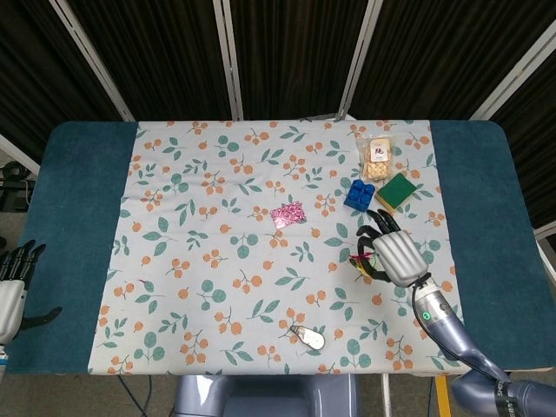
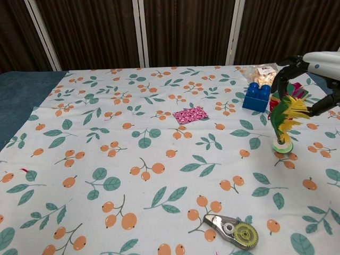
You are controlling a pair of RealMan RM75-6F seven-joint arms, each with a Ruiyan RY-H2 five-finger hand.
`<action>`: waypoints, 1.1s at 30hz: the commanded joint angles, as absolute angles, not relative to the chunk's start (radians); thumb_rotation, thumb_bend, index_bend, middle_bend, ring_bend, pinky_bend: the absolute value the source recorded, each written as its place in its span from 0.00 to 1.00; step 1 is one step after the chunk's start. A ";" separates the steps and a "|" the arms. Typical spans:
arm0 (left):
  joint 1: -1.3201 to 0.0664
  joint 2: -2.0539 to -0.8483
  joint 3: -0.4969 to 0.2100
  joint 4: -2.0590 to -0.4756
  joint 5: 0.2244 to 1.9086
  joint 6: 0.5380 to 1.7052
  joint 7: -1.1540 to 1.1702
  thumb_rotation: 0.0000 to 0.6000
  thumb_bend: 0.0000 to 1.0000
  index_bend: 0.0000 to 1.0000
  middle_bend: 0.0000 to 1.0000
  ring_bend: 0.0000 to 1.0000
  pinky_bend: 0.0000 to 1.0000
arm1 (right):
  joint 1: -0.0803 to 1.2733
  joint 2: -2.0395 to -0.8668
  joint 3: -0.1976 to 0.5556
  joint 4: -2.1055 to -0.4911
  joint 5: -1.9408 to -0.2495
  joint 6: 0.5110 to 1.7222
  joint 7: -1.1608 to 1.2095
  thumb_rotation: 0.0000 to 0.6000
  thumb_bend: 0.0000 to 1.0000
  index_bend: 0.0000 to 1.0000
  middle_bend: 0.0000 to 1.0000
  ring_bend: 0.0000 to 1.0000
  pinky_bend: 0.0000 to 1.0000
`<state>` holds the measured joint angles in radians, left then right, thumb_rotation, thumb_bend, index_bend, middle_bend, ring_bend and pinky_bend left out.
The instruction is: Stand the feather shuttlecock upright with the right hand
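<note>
Chest view gives me the best read: the feather shuttlecock (image 2: 283, 121) is standing on its round base on the floral tablecloth (image 2: 133, 159), feathers up and leaning a little, just in front of the blue toy brick (image 2: 256, 96). My right hand (image 2: 314, 74) sits over the feather tops with its fingers (image 2: 284, 71) curled down around them. I think the fingers are loosely caging the feathers rather than pinching them, but the hand runs off the frame edge and I cannot say for sure whether there is contact. In the head view the right hand (image 1: 395, 254) covers nearly all of the shuttlecock, so that view does not settle it. My left hand (image 1: 13, 282) hangs off the table's near left corner, fingers apart, holding nothing.

The risk I see is in letting go. If a finger is snagged in the feathers when I lift away, it would drag the top sideways and tip the narrow base over. The lean makes that more likely, and a topple toward the brick could knock it flat.
</note>
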<state>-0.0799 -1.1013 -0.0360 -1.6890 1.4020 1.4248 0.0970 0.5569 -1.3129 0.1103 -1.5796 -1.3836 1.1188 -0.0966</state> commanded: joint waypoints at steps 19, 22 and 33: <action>-0.079 -1.103 -0.035 -1.689 1.405 1.427 0.102 1.00 0.11 0.00 0.00 0.00 0.00 | 0.559 -1.280 0.148 -1.553 -1.279 1.080 -0.195 1.00 0.41 0.47 0.18 0.00 0.00; -0.080 -1.103 -0.035 -1.688 1.405 1.427 0.102 1.00 0.11 0.00 0.00 0.00 0.00 | 0.557 -1.274 0.151 -1.559 -1.266 1.082 -0.215 1.00 0.41 0.37 0.11 0.00 0.00; -0.079 -1.102 -0.036 -1.688 1.407 1.429 0.096 1.00 0.11 0.00 0.00 0.00 0.00 | 0.524 -1.252 0.163 -1.574 -1.228 1.120 -0.221 1.00 0.35 0.09 0.00 0.00 0.00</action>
